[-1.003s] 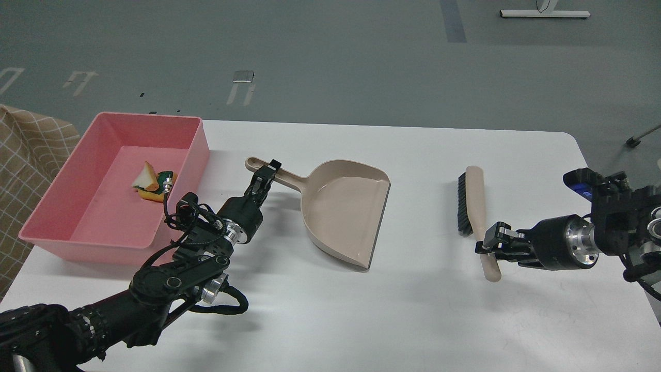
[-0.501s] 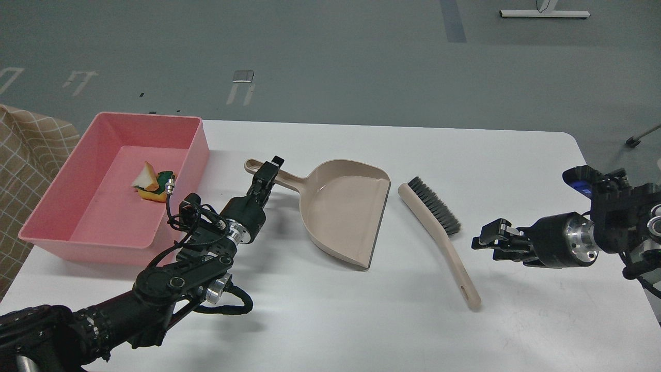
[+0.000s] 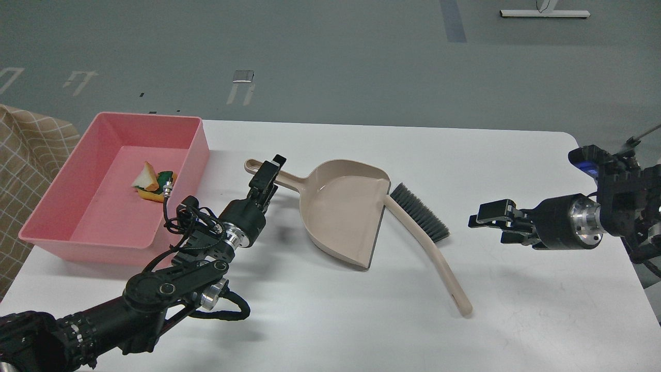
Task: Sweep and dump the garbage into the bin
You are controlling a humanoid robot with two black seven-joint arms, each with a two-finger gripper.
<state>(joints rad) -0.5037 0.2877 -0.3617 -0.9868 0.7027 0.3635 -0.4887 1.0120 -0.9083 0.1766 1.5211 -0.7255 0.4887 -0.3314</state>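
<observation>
Garbage (image 3: 153,182) lies in the pink bin (image 3: 49,190); dustpan (image 3: 347,209) and brush (image 3: 427,235) rest on the white counter (image 3: 516,310). Left pincer (image 3: 268,173) and right pincer (image 3: 488,222) are both spread, holding nothing.

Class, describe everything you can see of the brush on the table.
The brush is beige, plastic-looking, with a long curved handle and black bristles along its far half. It lies flat on the white table, its head against the dustpan's right edge, handle end nearest the camera. No tool holds it.

garbage (image 3: 153,184): bread slice, sponge, touching | in pink bin (image 3: 62,201), table's left
</observation>
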